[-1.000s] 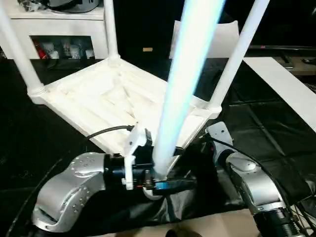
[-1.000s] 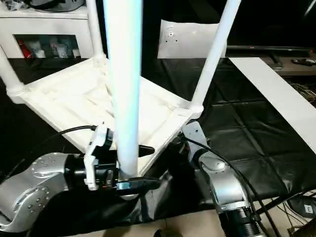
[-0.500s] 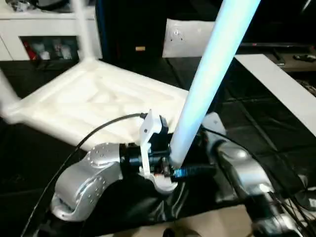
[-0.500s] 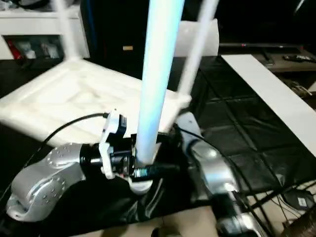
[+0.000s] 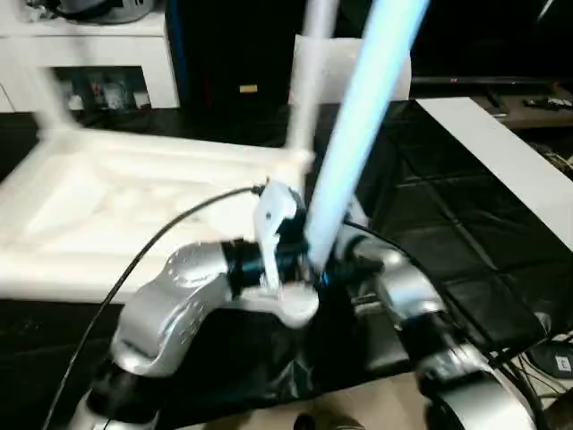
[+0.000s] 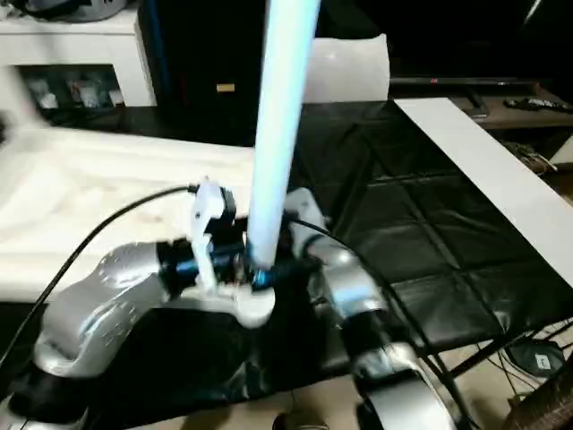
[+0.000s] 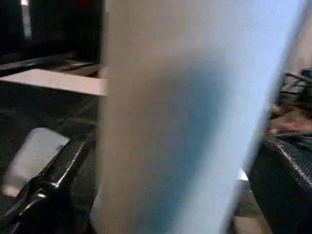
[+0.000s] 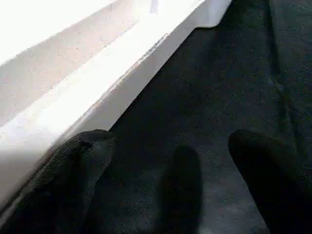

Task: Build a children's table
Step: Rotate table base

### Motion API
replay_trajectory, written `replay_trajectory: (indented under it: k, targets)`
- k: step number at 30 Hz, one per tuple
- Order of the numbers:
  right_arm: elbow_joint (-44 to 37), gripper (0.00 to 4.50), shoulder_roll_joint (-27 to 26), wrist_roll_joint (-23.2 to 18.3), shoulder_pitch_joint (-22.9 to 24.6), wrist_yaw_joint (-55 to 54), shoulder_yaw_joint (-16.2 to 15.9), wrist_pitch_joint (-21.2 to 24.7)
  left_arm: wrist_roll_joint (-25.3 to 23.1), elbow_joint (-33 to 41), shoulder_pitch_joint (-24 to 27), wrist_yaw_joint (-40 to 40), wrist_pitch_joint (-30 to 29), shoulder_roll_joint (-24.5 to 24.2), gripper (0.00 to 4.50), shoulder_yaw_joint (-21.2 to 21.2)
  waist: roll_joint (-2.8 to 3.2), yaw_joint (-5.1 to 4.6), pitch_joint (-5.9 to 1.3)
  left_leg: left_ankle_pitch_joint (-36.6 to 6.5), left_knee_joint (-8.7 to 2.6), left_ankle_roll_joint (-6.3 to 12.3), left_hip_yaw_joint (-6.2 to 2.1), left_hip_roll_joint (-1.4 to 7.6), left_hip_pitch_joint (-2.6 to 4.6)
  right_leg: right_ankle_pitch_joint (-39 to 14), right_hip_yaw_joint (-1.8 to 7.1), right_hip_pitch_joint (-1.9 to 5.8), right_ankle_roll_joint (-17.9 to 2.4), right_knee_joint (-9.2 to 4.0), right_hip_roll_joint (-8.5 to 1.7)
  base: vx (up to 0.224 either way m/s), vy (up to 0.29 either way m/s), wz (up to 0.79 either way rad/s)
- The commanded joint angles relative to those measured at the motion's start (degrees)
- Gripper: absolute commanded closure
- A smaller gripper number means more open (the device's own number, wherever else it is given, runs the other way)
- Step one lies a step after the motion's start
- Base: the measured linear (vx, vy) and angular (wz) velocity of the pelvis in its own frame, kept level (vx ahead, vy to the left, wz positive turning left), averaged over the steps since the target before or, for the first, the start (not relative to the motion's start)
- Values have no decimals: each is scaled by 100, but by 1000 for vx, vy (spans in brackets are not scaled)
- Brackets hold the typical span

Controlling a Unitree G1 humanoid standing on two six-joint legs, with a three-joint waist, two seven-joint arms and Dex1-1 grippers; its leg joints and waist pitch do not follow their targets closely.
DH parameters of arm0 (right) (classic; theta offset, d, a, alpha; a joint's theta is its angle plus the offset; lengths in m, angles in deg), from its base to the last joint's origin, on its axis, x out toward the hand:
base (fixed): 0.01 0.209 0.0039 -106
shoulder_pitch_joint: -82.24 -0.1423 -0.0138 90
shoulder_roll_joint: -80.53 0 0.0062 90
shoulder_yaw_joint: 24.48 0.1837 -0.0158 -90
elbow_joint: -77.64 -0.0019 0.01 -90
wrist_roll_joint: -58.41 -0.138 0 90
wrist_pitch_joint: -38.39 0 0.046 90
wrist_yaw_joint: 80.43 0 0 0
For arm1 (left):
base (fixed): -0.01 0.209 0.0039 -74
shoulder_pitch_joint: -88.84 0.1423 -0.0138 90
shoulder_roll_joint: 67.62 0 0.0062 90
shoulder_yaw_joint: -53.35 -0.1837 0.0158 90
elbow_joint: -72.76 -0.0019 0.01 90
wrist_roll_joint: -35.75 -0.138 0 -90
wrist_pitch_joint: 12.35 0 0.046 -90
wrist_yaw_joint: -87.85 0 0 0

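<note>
Left hand (image 5: 309,269): gripping the thick base of a white leg (image 5: 358,134), black fingers (image 7: 44,180) spread wide around it.
Right hand (image 8: 170,180): fingers standing wide apart, holding nothing, hovering just beside the tabletop's edge.
Held leg: long, round, tapered, rising tilted past the top of view.
Tabletop (image 5: 107,206): white square, lying upside down on the black-covered table (image 5: 466,206), ribbed underside showing.
Fitted legs (image 5: 304,81): three, standing up from the corners.
</note>
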Motion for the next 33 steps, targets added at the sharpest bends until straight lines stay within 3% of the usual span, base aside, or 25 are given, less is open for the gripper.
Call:
replay_trajectory:
  k: [1,4,7,12,15,16,18,19,22,23,26,29,32,33]
  targets:
    - [91,0,-275,-194,-161,144,-94,-308,-160,-207,-179,130,128,173,5,-120,120,66,-366,-1001,-370,43,127,-78,-74,-1441,186,424,-909,-335,-232,0,0,0]
    - [281,0,-244,-238,-216,-7,118,-480,-302,-475,-280,276,312,236,5,-68,118,87,-368,-1016,-370,72,135,-88,-63,-1358,185,428,-993,-327,-224,0,0,0]
    - [210,0,-87,-435,-131,143,368,-622,-474,-799,-379,400,557,192,5,37,120,105,-359,-1121,-375,106,131,-90,-64,-1508,179,435,-939,-356,-230,0,0,0]
    - [-520,0,397,-645,352,704,525,-792,-657,-1144,-337,43,973,-261,5,169,126,157,-355,-1100,-385,162,125,-89,-72,-1596,181,452,-860,-370,-229,0,0,0]
    - [-1300,0,709,-898,816,1146,647,-685,-479,-1233,-197,-553,1063,-684,5,325,174,208,-340,-1197,-394,171,129,-99,-55,-1754,186,441,-824,-399,-218,0,0,0]
    - [-1538,0,797,-1003,949,1324,664,-629,-447,-1261,-156,-741,1076,-829,32,331,228,235,-337,-1237,-393,166,119,-106,-42,-1823,179,438,-835,-385,-213,0,0,0]
    - [-1908,0,943,-1121,1146,1564,656,-549,-421,-1290,-108,-1019,1074,-1061,40,322,202,240,-333,-1285,-388,188,133,-110,-34,-1919,177,426,-808,-416,-205,0,0,0]
    - [-2252,0,1106,-1238,1336,1816,618,-504,-388,-1346,-78,-1256,1067,-1266,45,326,270,268,-319,-1323,-393,180,123,-112,-30,-2081,172,417,-795,-418,-213,0,0,0]
    - [-2587,0,1276,-1360,1522,2046,576,-357,-403,-1420,-72,-1489,1086,-1469,75,290,242,290,-308,-1355,-396,217,121,-116,-31,-2296,165,416,-686,-451,-205,0,0,0]
    - [-2870,0,1447,-1470,1684,2267,525,-241,-439,-1518,-82,-1683,1133,-1642,87,233,277,292,-302,-1336,-402,197,115,-119,-38,-2394,156,406,-686,-454,-213,0,0,0]
    - [-3617,0,1971,-1714,2106,2966,338,-7,-776,-1984,-198,-2223,1542,-2022,96,-97,280,382,-290,-1409,-414,300,103,-121,-18,-2664,156,407,-439,-510,-196,0,0,0]
    - [-3891,0,2191,-1762,2244,3253,238,116,-984,-2266,-336,-2284,1715,-2025,127,-224,315,388,-308,-1312,-412,232,102,-107,-27,-2635,148,389,-493,-503,-221,0,0,0]
    - [-4123,0,2381,-1804,2349,3474,147,242,-1104,-2420,-434,-2428,1739,-2081,165,-360,301,423,-310,-1318,-414,221,103,-103,-33,-2592,155,398,-524,-503,-234,0,0,0]
    - [-4238,0,2471,-1832,2398,3566,107,311,-1118,-2429,-446,-2481,1663,-2115,165,-403,329,440,-314,-1310,-415,224,101,-106,-28,-2578,155,403,-519,-499,-233,0,0,0]
